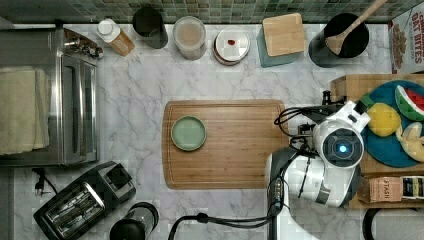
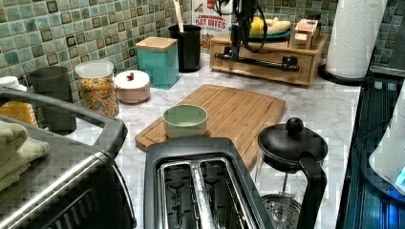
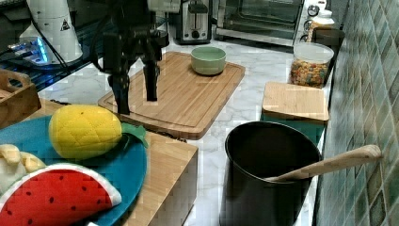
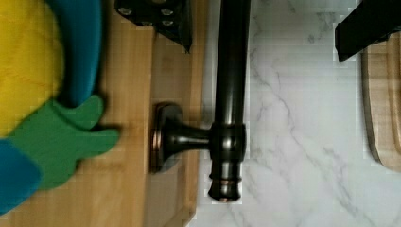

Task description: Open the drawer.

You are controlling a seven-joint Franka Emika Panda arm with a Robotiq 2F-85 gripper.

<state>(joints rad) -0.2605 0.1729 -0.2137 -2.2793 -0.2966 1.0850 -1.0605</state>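
The drawer (image 2: 267, 70) is the front of a light-wood box at the back of the counter, and it looks flush with the box. Its long black bar handle (image 2: 258, 61) runs across the front. My gripper (image 2: 235, 47) hangs over the handle's end on the left view's left. In the wrist view the handle (image 4: 231, 71) runs between my two black fingers. One finger (image 4: 156, 16) is over the wood and the other (image 4: 364, 28) is over the marble. The gripper (image 4: 257, 23) is open and not touching the bar. From the right view the gripper (image 3: 135, 92) points straight down.
A blue plate (image 1: 387, 150) with toy fruit lies on top of the box. A wooden cutting board (image 1: 240, 150) with a green bowl (image 1: 188, 133) lies just in front of the drawer. A black utensil pot (image 1: 340, 40), jars, a toaster (image 1: 82, 202) and an oven ring the counter.
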